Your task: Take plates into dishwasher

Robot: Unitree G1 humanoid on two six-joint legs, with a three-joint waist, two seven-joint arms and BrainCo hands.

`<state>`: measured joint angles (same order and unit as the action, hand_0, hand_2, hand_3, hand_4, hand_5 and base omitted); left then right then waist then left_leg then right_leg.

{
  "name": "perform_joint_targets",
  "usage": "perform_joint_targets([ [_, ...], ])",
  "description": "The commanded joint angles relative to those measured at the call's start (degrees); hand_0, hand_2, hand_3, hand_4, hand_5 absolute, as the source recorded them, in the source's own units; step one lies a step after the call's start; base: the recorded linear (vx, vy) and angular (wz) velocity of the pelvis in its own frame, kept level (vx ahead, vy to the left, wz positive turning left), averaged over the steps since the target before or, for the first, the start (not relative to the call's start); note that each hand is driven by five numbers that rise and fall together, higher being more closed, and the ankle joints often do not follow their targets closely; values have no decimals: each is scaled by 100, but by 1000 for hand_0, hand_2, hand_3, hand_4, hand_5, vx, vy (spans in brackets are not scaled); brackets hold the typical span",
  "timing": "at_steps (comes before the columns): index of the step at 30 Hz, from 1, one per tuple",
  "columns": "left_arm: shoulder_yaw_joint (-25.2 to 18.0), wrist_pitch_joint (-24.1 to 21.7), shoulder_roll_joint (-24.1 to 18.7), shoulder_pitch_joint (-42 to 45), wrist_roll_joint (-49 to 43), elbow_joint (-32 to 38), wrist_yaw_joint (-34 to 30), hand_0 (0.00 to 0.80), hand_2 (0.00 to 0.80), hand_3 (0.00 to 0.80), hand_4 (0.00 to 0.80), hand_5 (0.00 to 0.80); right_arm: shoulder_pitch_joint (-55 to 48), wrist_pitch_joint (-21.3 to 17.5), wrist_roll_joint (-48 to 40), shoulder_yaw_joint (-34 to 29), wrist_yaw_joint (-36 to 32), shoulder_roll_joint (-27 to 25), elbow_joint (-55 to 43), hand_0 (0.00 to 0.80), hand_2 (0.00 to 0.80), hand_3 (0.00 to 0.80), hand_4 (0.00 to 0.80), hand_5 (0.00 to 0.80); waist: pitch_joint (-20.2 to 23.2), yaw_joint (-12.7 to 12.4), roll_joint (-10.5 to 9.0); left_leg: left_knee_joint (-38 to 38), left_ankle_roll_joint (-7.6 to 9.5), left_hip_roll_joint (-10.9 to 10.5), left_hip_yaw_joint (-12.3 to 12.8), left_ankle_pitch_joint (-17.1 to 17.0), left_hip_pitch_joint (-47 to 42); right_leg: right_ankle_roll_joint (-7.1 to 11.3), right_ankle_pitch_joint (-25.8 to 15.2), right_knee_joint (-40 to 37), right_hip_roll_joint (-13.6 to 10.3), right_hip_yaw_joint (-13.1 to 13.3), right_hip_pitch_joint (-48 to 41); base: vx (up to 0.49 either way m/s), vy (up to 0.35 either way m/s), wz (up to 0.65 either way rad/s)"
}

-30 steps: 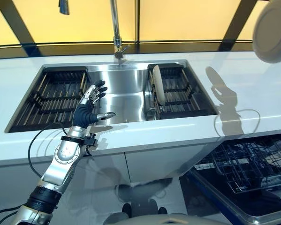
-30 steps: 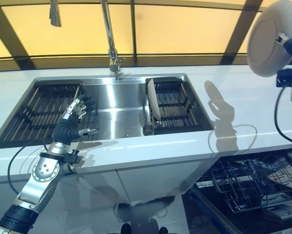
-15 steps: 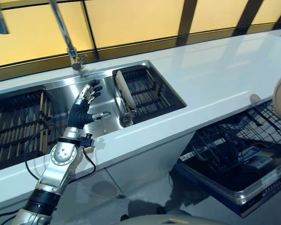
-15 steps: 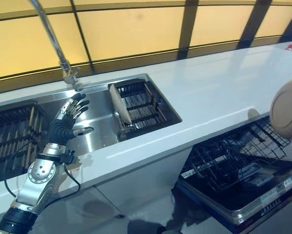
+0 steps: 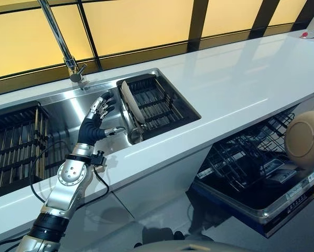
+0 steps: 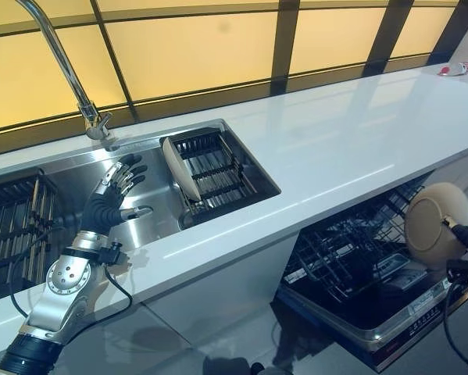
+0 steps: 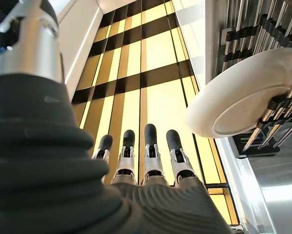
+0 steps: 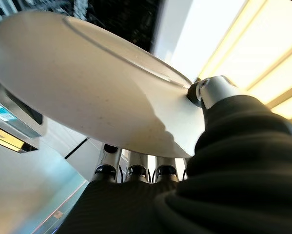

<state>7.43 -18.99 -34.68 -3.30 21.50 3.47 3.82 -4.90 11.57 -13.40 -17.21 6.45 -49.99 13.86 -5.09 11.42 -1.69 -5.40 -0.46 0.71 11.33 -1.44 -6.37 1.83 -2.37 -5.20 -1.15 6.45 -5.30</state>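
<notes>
My right hand [image 6: 467,235] is shut on a cream plate [image 6: 435,226], thumb on its rim and fingers [image 8: 131,171] under it. It holds the plate tilted above the right end of the open dishwasher's dark wire rack [image 6: 351,254]. A second cream plate [image 5: 130,102] stands on edge in the right-hand rack [image 5: 159,102] of the steel sink [image 5: 67,118]; it also shows in the left wrist view [image 7: 243,97]. My left hand [image 5: 94,122] is open and empty, fingers [image 7: 146,151] straight, over the sink just left of that plate.
A tall faucet [image 5: 66,51] rises behind the sink. Another dark rack [image 5: 15,144] fills the sink's left side. The white countertop [image 5: 240,73] runs to the right above the dishwasher, whose lowered door [image 5: 256,212] juts into the floor space. A small tube [image 5: 311,33] lies at the counter's far right.
The camera has swung right and down. My right hand has brought the plate down from high at the right to just above the dishwasher rack. My left hand has moved a little to the right.
</notes>
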Motion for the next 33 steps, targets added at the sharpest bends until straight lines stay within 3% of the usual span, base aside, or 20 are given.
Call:
perform_joint_targets([
  [1, -132, -112, -46, -321, -12, 230, -48, 0, 0, 0, 0, 0, 549, -358, 680, 171, 33, -113, 312, 800, 800, 800, 800, 800, 155, -315, -81, 40, 391, -146, -94, 545, -179, 86, -187, 20, 292, -262, 187, 0, 0, 0],
  [11, 8, -100, -52, -368, 47, 282, -145, 0, 0, 0, 0, 0, 1034, -481, 1382, 1147, 92, -167, 1307, 800, 800, 800, 800, 800, 127, -547, -43, 40, 388, -166, -227, 521, -151, 74, -156, 20, 252, -440, 151, -3, -11, 3],
  [33, 275, -150, 6, -610, 34, 207, -224, 0, 0, 0, 0, 0, 2129, -324, 1357, 2542, 252, 438, 2458, 800, 800, 800, 800, 800, 78, -922, 32, 40, 401, -202, -455, 481, -119, 42, -116, 20, 166, -716, 87, -6, -9, 5],
])
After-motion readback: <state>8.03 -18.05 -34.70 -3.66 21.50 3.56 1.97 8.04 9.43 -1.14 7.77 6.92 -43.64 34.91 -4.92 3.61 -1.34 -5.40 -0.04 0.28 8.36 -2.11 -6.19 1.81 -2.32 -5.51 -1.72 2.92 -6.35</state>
